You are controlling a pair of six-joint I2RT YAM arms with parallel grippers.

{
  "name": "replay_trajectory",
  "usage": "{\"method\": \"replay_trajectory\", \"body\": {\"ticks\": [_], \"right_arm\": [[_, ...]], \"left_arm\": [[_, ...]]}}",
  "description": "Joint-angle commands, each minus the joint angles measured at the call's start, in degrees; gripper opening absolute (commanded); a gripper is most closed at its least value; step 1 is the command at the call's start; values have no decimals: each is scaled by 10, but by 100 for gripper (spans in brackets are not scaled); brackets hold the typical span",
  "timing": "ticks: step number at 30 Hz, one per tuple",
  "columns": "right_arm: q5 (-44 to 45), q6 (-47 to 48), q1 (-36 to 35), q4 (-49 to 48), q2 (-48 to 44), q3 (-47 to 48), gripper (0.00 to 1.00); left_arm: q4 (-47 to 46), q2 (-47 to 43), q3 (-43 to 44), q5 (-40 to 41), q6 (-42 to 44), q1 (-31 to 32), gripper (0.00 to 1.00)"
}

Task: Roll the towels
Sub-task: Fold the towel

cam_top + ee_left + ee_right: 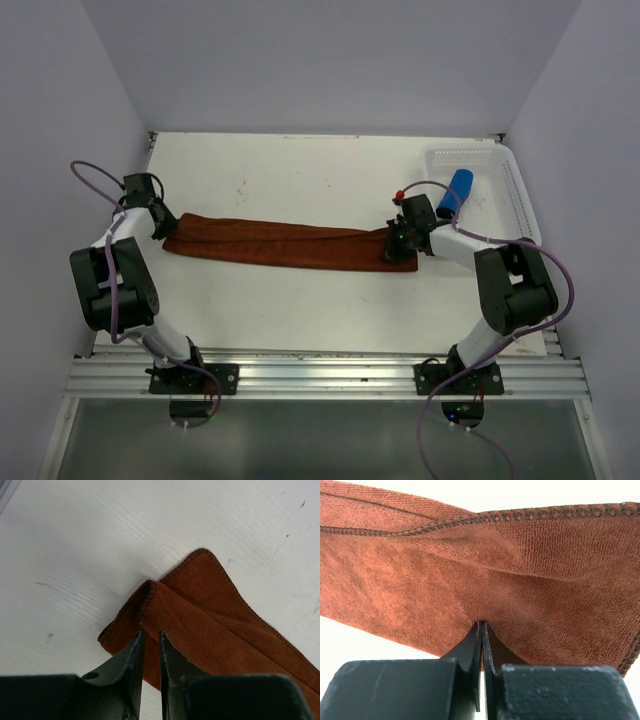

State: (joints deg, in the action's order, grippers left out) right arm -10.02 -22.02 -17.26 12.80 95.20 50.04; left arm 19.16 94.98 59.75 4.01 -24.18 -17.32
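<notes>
Flat across white table (pixel 300 310): long rust-brown cloth towel (pixel 290 243). Right gripper (pixel 481 626) pinched tight on its right end; left gripper (pixel 150 636) narrowly parted at left end, grip unclear.

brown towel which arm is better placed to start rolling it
Right, probably. The right gripper is already pinched shut on the brown towel at its end, while the left gripper stands at the other end with its jaws narrowly apart.

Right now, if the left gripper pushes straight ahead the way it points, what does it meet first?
The left gripper would meet the folded end of the rust-brown towel at once; its tips already sit at the cloth's edge. Whether they touch is unclear.
</notes>
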Motion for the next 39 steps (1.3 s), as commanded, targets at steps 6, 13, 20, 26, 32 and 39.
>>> {"method": "replay_trajectory", "body": {"ticks": [6, 13, 20, 26, 32, 39], "right_arm": [[4, 10, -2, -21, 24, 2, 0], [4, 11, -2, -24, 25, 2, 0], [2, 13, -3, -24, 28, 1, 0], [4, 15, -2, -23, 31, 2, 0], [6, 17, -3, -19, 32, 3, 0], [11, 22, -2, -11, 31, 3, 0]], "left_arm": [[-3, 25, 18, 6, 19, 1, 17], [-6, 48, 20, -8, 13, 2, 27], [-13, 66, 25, -1, 12, 2, 26], [-6, 66, 37, 8, 9, 2, 19], [10, 65, 64, 16, 7, 2, 7], [14, 80, 99, -7, -14, 2, 0]]}}
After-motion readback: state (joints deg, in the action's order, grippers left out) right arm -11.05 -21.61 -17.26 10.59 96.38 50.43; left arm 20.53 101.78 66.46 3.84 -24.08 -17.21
